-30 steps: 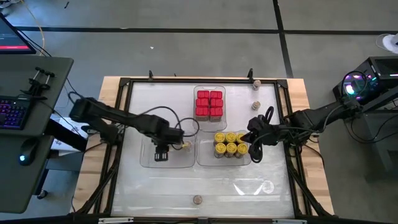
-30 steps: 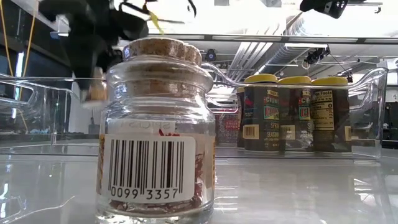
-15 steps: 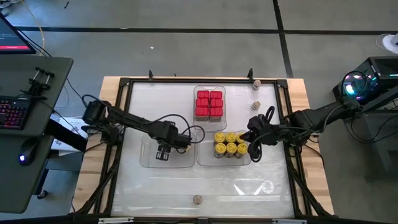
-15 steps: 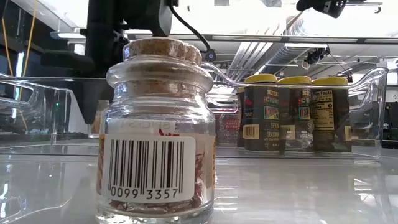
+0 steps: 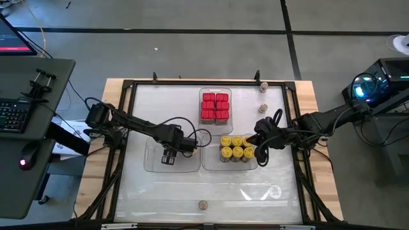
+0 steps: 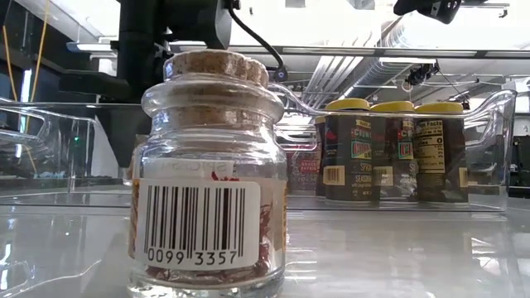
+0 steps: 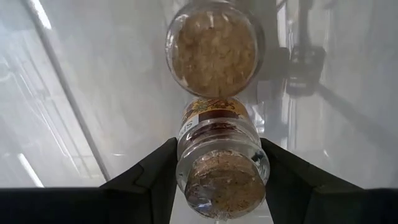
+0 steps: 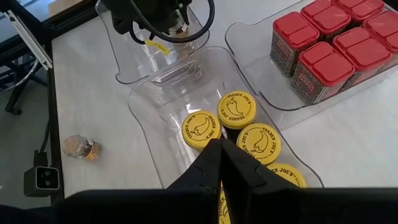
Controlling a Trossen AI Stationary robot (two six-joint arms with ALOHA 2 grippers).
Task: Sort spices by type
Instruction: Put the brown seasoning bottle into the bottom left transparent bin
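A cork-stoppered jar (image 7: pixel 221 168) is being flanked by the fingers of the left tool (image 5: pixel 167 155) inside the left clear tray (image 5: pixel 152 167), just beside a second corked jar (image 7: pixel 212 48); whether it is gripped or already released cannot be told. The right tool (image 5: pixel 262 154) is being kept closed and empty at the right edge of the yellow-lidded jars (image 5: pixel 236 147). The risk is judged to be tipping: a finger dragging on withdrawal could be toppling the jar into its neighbour.
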